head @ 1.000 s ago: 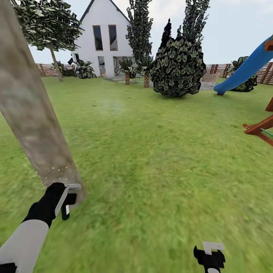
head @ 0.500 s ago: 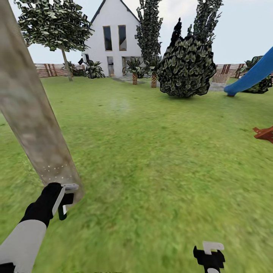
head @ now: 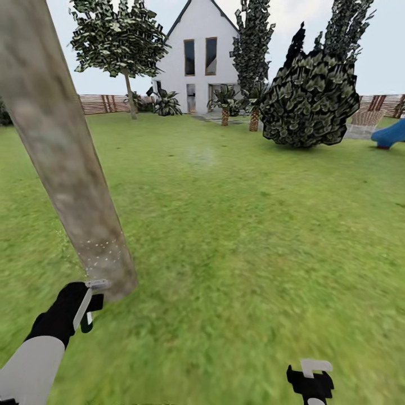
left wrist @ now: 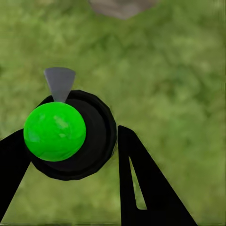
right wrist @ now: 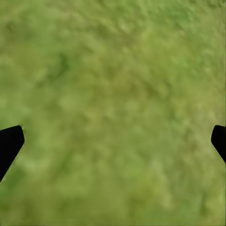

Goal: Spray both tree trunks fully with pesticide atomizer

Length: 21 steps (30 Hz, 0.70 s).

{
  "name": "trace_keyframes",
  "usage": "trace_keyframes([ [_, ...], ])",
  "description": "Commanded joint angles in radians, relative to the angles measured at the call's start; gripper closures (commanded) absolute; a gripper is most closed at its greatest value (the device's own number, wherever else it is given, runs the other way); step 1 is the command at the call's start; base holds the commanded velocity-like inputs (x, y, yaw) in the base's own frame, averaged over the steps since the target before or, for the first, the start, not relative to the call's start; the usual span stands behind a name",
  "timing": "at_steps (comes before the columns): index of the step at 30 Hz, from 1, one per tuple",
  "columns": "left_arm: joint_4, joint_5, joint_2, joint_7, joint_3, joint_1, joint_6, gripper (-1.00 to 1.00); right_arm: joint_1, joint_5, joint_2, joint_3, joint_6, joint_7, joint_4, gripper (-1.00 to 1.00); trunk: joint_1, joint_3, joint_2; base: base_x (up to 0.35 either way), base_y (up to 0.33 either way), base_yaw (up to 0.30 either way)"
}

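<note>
- Grey-brown bark marks the near tree trunk (head: 62, 163) in the head view: a thick leaning column running from 11 o'clock down to the lawn (head: 242, 242) at about 8 o'clock. A band of pale specks shows on its lowest part, which I take for spray already landed; the bark above that band looks bare, so I judge this trunk only begun.
- At 7 o'clock in the head view, the left gripper (head: 85, 308) hangs just beside the trunk's foot, with a small dark thing between its fingers; its shape is too small here to read.
- A second tree (head: 118, 39) with a thin bare trunk stands far off at 11 o'clock before the slat fence (head: 101, 103) and the white house (head: 197, 62). It is well apart from the robot, and I judge it untouched, so most of the spraying is left.
- At 5 o'clock, the right gripper (head: 313, 378) shows low over the grass, carrying nothing I can see.
- Closer detail comes from the left wrist view: the pesticide atomizer (left wrist: 70, 136) is a round black body with a bright green cap and a grey wedge at its edge, clamped between the two black fingers (left wrist: 146, 188). So the pick-up is done. A grey patch at this picture's edge may be the trunk's base; I cannot tell.
- Bare lawn lies under the right wrist view, its two dark fingertips (right wrist: 10, 141) spread wide at either side, released and empty.
</note>
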Motion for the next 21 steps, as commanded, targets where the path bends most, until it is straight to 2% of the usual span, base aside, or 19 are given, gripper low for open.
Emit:
trace_keyframes([
  [1, 0.0, -0.005, -0.001, -0.001, 0.001, 0.0, 0.004, 1.0, -0.001, 0.011, 0.0, -0.008, -0.004, -0.004, 0.002, -1.0, 0.0, -0.001, 0.0, 0.081, -0.03, 0.276],
  [5, -0.001, -0.006, -0.009, 0.016, -0.003, 0.0, 0.003, 1.0, -0.001, 0.011, 0.0, -0.008, -0.003, -0.004, 0.002, -1.0, 0.0, -0.001, 0.0, 0.198, -0.127, 0.244],
  [12, 0.0, -0.004, -0.011, 0.036, -0.005, 0.0, 0.004, 1.0, 0.0, 0.011, -0.002, -0.008, -0.004, -0.004, 0.002, -1.0, 0.0, -0.001, 0.0, 0.197, -0.2, 0.022],
  [21, 0.0, -0.007, -0.004, 0.036, -0.006, 0.0, 0.005, 1.0, 0.0, 0.01, -0.001, -0.008, -0.003, -0.004, 0.002, -1.0, 0.0, -0.001, 0.0, 0.012, -0.272, 0.001],
])
